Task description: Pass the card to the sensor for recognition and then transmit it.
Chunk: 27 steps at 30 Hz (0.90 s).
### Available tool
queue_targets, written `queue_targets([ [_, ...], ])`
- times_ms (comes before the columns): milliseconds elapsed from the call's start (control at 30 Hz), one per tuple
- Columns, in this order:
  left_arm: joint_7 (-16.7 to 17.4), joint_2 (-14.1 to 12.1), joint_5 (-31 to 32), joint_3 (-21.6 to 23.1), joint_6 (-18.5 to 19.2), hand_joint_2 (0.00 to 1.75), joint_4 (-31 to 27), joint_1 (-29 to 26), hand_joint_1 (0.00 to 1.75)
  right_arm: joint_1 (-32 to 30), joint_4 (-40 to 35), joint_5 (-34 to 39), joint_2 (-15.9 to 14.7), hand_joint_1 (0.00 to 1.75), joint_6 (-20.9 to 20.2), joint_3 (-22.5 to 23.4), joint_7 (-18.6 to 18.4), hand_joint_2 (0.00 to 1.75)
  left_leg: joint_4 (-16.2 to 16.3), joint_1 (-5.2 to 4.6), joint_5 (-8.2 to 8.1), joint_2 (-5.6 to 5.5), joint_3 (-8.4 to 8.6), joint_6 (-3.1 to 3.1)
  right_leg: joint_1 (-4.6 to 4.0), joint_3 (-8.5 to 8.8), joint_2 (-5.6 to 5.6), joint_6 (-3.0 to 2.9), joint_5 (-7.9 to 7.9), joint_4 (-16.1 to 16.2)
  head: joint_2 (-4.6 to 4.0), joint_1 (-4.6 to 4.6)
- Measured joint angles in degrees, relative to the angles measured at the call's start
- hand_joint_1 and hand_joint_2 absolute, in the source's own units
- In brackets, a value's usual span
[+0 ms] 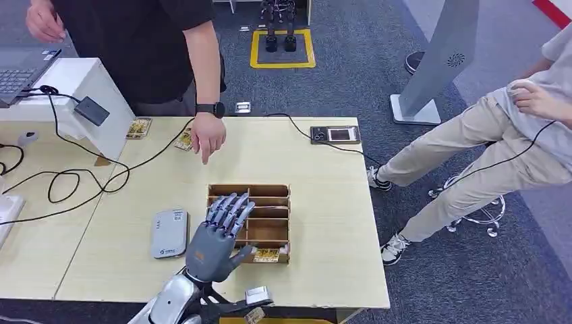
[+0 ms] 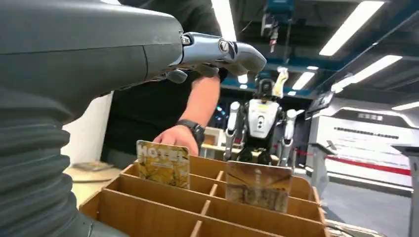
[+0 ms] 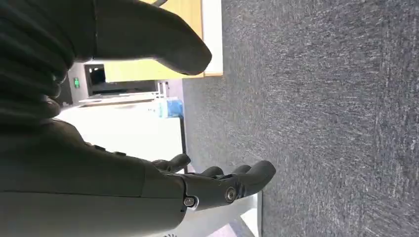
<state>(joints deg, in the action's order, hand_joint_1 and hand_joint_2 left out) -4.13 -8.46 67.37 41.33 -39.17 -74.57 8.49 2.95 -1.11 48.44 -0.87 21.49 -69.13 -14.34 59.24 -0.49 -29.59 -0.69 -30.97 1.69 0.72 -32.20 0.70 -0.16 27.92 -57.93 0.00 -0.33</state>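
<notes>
The robot's left hand [image 1: 217, 239] hovered with fingers spread and holding nothing over the wooden card box [image 1: 275, 233] at the worktop's [image 1: 324, 202] centre. A hotel card [image 1: 266, 255] stood in the box's near right-hand slot. The right hand [image 3: 217, 182] hung with fingers apart, holding nothing, above grey carpet [image 3: 321, 123].

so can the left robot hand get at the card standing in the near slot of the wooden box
Probably yes: the left robot hand hovers open just above the wooden box, and nothing covers the card in its near slot.

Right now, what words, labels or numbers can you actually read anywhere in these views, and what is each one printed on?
"HOTEL" on the near card standing in the wooden card box, left wrist view.
Second standing card: print too blurred to read.
Grey card reader: small label too small to read.
Cards by the person's hand: too small to read.
No other legible text.
</notes>
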Motion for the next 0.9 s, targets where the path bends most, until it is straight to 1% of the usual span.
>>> queue_targets([
  [33, -0.28, 0.98, 4.16, -0.42, -0.41, 1.75, 0.96, -0.07, 0.00, -0.01, -0.09, 0.63, -0.07, 0.00, 0.02, -0.48, 0.17, 1.75, 0.00, 0.00, 0.00, 0.00, -0.01, 0.00, 0.00, 0.00, 0.00, 0.00, 0.00, 0.00, 0.00, 0.00],
  [133, -0.44, 1.68, 6.07, -1.22, -0.50, 1.75, 1.84, -0.09, 0.00, -0.02, -0.22, 0.83, -0.17, 0.00, 0.00, -0.85, 0.37, 1.75, 0.00, 0.00, 0.00, 0.00, 0.00, 0.00, 0.00, 0.00, 0.00, 0.00, 0.00, 0.00, 0.00, -0.02],
  [567, -0.44, 2.75, 6.40, -2.08, -0.72, 1.75, 3.06, -0.10, 0.00, -0.03, -0.33, 0.94, -0.33, 0.00, 0.02, -1.46, 0.37, 1.75, 0.00, 0.00, 0.00, 0.00, 0.01, 0.00, -0.01, 0.01, 0.00, 0.00, 0.00, -0.01, 0.00, 0.00],
  [633, -1.09, 2.97, 5.34, -2.27, -0.76, 1.75, 3.23, -0.16, 0.00, -0.03, -0.33, 1.31, -0.33, 0.00, 0.04, -1.51, 0.33, 1.75, 0.00, 0.00, 0.00, 0.00, 0.00, 0.00, 0.00, 0.01, 0.00, 0.00, 0.00, -0.01, 0.00, 0.00],
  [700, -3.04, 3.48, 3.56, -2.97, -0.79, 1.75, 3.23, -0.66, 0.00, -0.05, -0.33, 1.62, -0.33, 0.00, 0.09, -1.57, 0.17, 1.75, 0.00, 0.00, 0.00, 0.00, 0.00, 0.00, 0.00, 0.01, 0.00, 0.00, 0.00, -0.01, 0.00, -0.02],
  [767, -6.13, 4.50, 1.52, -4.31, -0.79, 1.75, 2.97, -1.73, 0.00, -0.08, -0.33, 2.03, -0.33, 0.00, 0.11, -1.66, 0.04, 1.75, 0.00, 0.00, 0.00, 0.01, 0.00, 0.00, 0.00, 0.01, 0.00, 0.00, 0.00, -0.01, 0.00, 0.00],
  [833, -9.93, 6.19, -0.64, -6.52, -0.81, 1.75, 2.29, -3.30, 0.00, -0.14, -0.31, 2.49, -0.31, 0.00, 0.18, -1.75, -0.04, 1.75, 0.00, 0.00, 0.00, 0.01, 0.00, 0.00, 0.00, 0.00, 0.01, 0.00, 0.00, 0.00, 0.00, -0.02],
  [900, -15.18, 8.63, -3.45, -10.28, -0.81, 1.75, 0.62, -5.37, 0.00, -0.24, -0.31, 2.97, -0.31, 0.00, 0.37, -1.84, -0.04, 1.75, 0.00, -0.01, -0.01, 0.00, -0.01, 0.01, 0.01, 0.00, 0.00, 0.01, 0.00, 0.00, 0.00, 0.00],
])
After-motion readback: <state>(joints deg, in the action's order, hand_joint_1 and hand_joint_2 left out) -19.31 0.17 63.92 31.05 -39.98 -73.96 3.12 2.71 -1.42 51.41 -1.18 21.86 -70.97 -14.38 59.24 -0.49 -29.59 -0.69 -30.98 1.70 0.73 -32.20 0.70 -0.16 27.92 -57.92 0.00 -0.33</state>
